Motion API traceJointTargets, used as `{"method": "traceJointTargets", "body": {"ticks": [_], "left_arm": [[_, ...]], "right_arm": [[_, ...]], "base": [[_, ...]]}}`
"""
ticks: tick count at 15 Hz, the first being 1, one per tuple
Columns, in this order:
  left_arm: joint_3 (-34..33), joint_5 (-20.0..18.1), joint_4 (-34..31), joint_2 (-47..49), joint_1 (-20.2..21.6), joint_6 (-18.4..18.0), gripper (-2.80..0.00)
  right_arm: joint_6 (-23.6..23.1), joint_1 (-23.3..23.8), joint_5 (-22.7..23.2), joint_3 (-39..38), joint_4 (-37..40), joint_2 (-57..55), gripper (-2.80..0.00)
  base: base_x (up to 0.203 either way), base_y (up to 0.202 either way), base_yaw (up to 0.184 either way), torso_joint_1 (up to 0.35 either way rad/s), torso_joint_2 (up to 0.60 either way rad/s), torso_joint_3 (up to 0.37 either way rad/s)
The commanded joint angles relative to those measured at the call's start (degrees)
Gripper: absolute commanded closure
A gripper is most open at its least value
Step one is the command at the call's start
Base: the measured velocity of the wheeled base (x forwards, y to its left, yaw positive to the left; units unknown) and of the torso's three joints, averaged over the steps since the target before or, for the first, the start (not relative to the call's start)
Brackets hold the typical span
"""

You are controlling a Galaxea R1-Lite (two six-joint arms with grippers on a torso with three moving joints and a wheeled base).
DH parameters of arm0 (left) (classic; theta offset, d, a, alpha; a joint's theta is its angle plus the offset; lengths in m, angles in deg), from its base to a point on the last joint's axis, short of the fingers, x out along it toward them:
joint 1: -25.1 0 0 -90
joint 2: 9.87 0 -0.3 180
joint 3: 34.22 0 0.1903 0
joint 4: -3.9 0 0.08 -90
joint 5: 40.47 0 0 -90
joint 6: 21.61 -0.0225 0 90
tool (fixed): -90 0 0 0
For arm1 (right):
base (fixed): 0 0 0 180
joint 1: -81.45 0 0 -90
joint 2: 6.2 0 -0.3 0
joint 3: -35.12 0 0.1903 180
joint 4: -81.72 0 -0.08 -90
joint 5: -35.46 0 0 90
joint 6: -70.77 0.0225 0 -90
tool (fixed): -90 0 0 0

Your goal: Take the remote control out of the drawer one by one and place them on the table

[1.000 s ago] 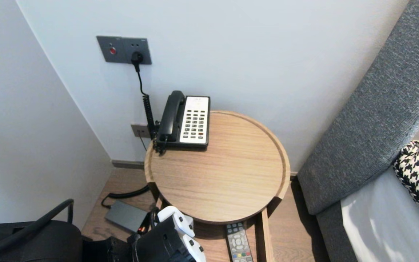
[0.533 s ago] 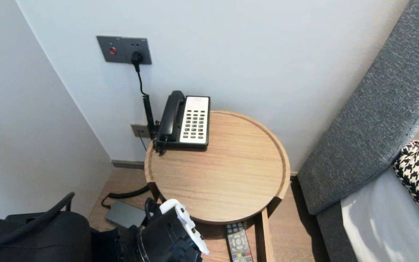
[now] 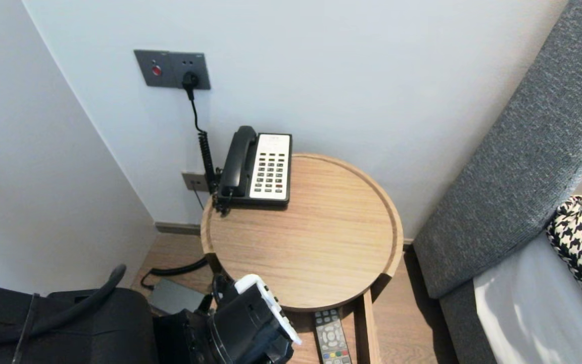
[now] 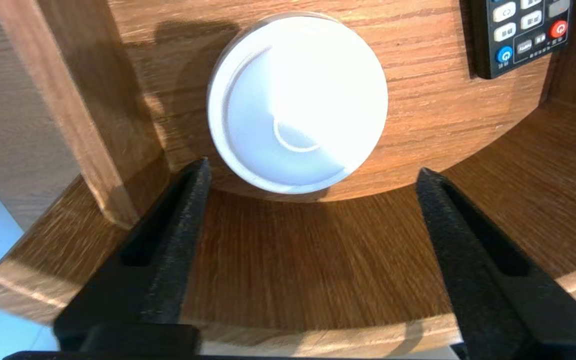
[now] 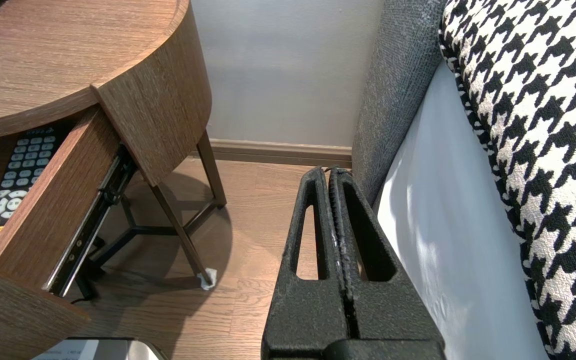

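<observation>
Left gripper point(image 4: 313, 167) hangs low at the near edge of the round side table point(image 3: 301, 237), over its pulled-out drawer point(image 4: 433, 100). Jaws are spread wide w/ nothing btw them.

White cup point(image 4: 298, 100) stands mouth-up on the drawer floor, just behind the curved front wall. It's close to the side wall point(image 4: 83, 115) on the far side from the TV remote point(image 4: 518, 35), which lies well apart at the drawer's other side. Fingertips point(image 4: 193, 190) sit one each side of the cup, just short of it, above the front wall. Looks like a small gap, but can't rule out contact.

How to handle this well, imo:
- **Centring:** square the wrist so the cup's ctr sits midway btw the fingers. It reads slightly off toward the finger nearer the side wall, where room is tightest.
- **Travel:** move only along the fingers' own line. A sideways brush would prob. tip a light cup or shove it toward the remote.
- **Clearance:** keep the tips clear of the front wall's top edge.
- **Squeeze:** if closing, go gently and below the rim, since a thin wall buckles.

Right gripper point(image 5: 329, 172) is pressed shut on nothing, parked low beside the houndstooth cushion point(image 5: 543, 125). Desk phone point(image 3: 260, 167) sits at the tabletop's far-left edge.
</observation>
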Motion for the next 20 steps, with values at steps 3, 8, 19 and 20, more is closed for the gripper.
{"method": "traceJointTargets", "body": {"ticks": [3,8,19,20], "left_arm": [[0.43,0.16,0.03,2.15,0.04,0.22,-2.8],[0.29,0.1,0.11,3.37,0.5,0.4,-2.8],[0.13,-0.09,2.04,6.6,0.47,0.14,-2.8],[0.13,-0.09,2.14,6.8,0.43,0.14,-2.8]], "right_arm": [[0.02,0.0,0.01,-0.62,-0.03,-0.07,0.0],[-0.06,0.0,0.01,-0.62,-0.03,-0.07,0.0],[0.02,0.0,0.01,-0.62,-0.03,-0.07,0.0],[0.02,0.0,0.01,-0.62,-0.03,-0.07,0.0]], "base": [[0.0,0.0,0.0,0.0,0.0,0.0],[0.0,0.0,0.0,0.0,0.0,0.0],[0.0,0.0,0.0,0.0,0.0,0.0],[0.0,0.0,0.0,0.0,0.0,0.0]]}}
